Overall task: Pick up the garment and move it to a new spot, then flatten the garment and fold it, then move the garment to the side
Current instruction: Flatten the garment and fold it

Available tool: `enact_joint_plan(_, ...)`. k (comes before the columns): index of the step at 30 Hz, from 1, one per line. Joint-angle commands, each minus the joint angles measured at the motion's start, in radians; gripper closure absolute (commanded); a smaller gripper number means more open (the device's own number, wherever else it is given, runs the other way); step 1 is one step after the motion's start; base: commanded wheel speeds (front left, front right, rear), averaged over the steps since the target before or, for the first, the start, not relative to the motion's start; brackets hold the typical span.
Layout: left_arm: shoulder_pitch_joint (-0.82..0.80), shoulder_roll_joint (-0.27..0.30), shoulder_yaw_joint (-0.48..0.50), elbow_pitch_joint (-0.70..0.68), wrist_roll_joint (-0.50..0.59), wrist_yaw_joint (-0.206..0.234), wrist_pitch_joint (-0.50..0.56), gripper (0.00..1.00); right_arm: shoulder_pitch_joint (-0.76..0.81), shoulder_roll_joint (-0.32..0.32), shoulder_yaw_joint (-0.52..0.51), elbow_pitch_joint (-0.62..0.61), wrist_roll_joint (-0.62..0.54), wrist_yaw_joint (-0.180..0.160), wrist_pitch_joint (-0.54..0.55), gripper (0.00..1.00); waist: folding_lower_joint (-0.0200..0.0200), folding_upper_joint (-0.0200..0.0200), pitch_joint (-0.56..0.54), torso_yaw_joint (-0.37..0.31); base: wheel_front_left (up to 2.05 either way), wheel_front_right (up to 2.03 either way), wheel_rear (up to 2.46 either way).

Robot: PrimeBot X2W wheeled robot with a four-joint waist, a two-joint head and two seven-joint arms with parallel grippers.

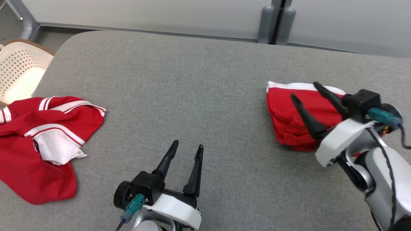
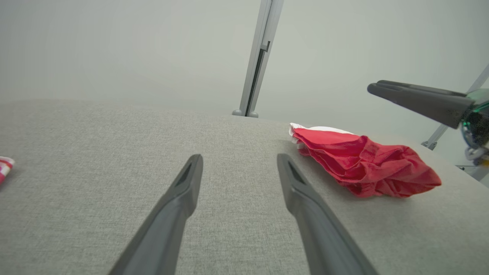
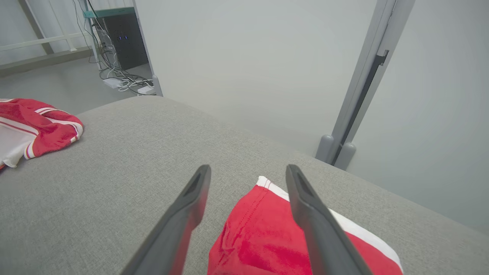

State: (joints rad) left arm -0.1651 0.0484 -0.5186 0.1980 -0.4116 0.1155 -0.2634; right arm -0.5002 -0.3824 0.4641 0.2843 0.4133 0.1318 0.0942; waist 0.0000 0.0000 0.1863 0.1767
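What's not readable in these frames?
1. Loose red garment: cut off by the head view's left edge.
2. Bundled garment: its near end is behind the right tool and forearm in the head view.
3. Basket: cropped at the head view's left edge, its left part out of frame.

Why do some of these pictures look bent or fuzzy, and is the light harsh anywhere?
Head view: soft, even light, faint shadow under the right garment; the right end effector looks slightly smeared. Left wrist view: the table edge bows from the wide lens, and the left end effector blurs toward the bottom. Right wrist view: the garment nearest the lens is soft; no glare.
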Motion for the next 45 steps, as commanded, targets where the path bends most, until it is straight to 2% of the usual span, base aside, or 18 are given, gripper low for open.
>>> enact_joint_plan(1, 0.01, 0.004, 0.01, -0.006, 0.011, 0.002, -0.001, 0.0, 0.028, -0.012, -0.025, -0.007, -0.016, -0.002, -0.027, 0.0, 0.0, 0.0, -0.015, -0.021, 0.0, 0.0, 0.0)
enact_joint_plan(6, 0.037, 0.004, 0.051, -0.041, 0.037, -0.005, -0.002, 0.0, 0.129, -0.048, -0.154, -0.001, -0.092, -0.002, -0.155, 0.0, 0.0, 0.0, -0.047, -0.062, 0.0, 0.0, 0.0)
enact_joint_plan(11, 0.092, 0.004, 0.11, -0.081, 0.064, -0.007, -0.002, 0.0, 0.278, -0.033, -0.273, 0.053, -0.142, -0.002, -0.28, 0.0, 0.0, 0.0, -0.082, -0.092, 0.0, 0.0, 0.0)
enact_joint_plan(16, 0.157, 0.004, 0.158, -0.123, 0.097, -0.012, -0.001, 0.0, 0.398, -0.001, -0.32, 0.085, -0.146, -0.002, -0.341, 0.0, 0.0, 0.0, -0.104, -0.111, 0.0, 0.0, 0.0)
enact_joint_plan(21, 0.191, 0.004, 0.168, -0.136, 0.106, -0.018, -0.001, 0.0, 0.436, 0.013, -0.312, 0.091, -0.141, -0.002, -0.354, 0.0, 0.0, 0.0, -0.113, -0.111, 0.0, 0.0, 0.0)
enact_joint_plan(23, 0.196, 0.004, 0.165, -0.136, 0.109, -0.022, -0.001, 0.0, 0.421, 0.008, -0.294, 0.088, -0.136, -0.002, -0.358, 0.64, 0.0, 0.0, -0.112, -0.105, 0.0, 0.0, 0.0)
enact_joint_plan(24, 0.192, 0.004, 0.161, -0.136, 0.11, -0.024, -0.001, 0.0, 0.407, -0.002, -0.281, 0.087, -0.147, -0.002, -0.359, 1.0, 0.0, 0.0, -0.109, -0.099, 0.0, 0.0, 0.0)
enact_joint_plan(29, 0.156, 0.004, 0.133, -0.131, 0.111, -0.032, -0.001, 0.0, 0.29, -0.062, -0.185, 0.141, -0.157, -0.002, -0.358, 1.0, 0.0, 0.0, -0.082, -0.059, 0.0, 0.0, 0.0)
enact_joint_plan(34, 0.123, 0.004, 0.086, -0.124, 0.11, -0.044, -0.001, 0.0, 0.137, -0.176, -0.058, 0.234, -0.145, -0.002, -0.326, 1.0, 0.0, 0.0, -0.033, -0.003, 0.0, 0.0, 0.0)
enact_joint_plan(40, 0.091, 0.004, 0.037, -0.112, 0.08, -0.04, -0.001, 0.0, 0.016, -0.292, 0.167, 0.334, -0.072, -0.002, -0.279, 1.0, 0.0, 0.0, 0.016, 0.048, 0.0, 0.0, 0.0)
enact_joint_plan(45, 0.081, 0.004, 0.034, -0.106, 0.072, -0.032, -0.001, 0.0, -0.001, -0.354, 0.363, 0.32, 0.011, -0.002, -0.291, 1.0, 0.0, 0.0, 0.02, 0.065, 0.0, 0.0, 0.0)
